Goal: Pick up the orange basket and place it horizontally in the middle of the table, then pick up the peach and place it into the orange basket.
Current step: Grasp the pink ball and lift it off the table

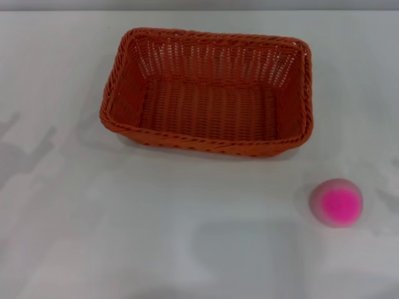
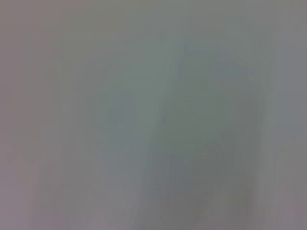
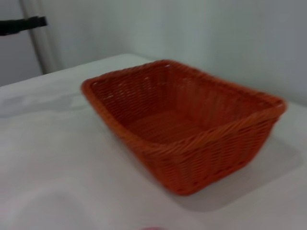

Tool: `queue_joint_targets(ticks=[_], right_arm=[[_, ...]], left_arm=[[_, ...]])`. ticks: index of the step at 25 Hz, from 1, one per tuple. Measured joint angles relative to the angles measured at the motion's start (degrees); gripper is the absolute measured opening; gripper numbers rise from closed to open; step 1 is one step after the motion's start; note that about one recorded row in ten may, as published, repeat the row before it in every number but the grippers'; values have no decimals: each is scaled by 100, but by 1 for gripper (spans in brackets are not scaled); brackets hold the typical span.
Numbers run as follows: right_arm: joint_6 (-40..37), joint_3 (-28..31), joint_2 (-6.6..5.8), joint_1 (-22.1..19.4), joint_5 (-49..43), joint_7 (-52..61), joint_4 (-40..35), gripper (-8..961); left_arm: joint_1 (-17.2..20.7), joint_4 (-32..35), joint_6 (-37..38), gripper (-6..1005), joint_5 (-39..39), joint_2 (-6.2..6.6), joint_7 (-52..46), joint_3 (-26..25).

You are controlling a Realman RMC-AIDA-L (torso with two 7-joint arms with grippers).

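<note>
The orange basket [image 1: 209, 93] lies with its long side across the far middle of the white table [image 1: 124, 218], and it holds nothing. The right wrist view shows the orange basket [image 3: 184, 122] from the side, standing flat on the table [image 3: 57, 163]. The peach [image 1: 338, 202], pale pink with a magenta patch facing up, rests on the table at the near right, apart from the basket. A sliver of pink shows at the bottom edge of the right wrist view. A black gripper finger appears in the right wrist view. The left wrist view is a featureless grey blur.
A grey wall [image 3: 192, 33] rises behind the table's far edge. A pale post [image 3: 41, 38] stands at one far corner.
</note>
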Motion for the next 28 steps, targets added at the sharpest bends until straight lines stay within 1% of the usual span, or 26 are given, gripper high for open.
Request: queue_joint_targets(ticks=[6,14,16,22,28], right_arm=[[-59,-191,-7,257,-293,-171,501,814],[-287,-497,-12,718,-610,-295,1136,811],[-491,-589,-11,792,-668,-294,1216,810],[-730,-701,-2,903,-744,-297,1327,808],[-789,-916,0,982,-799,-273,1331,748]], left_arm=[[-10,63,-284,860,-5,-2,5,9],[1,69,-340,860,14,-1,18,4],[4,69,-351,860,17,2,19,4],[52,69,-352,859,17,8,21,1],[75,69,-334,859,17,8,23,-30]])
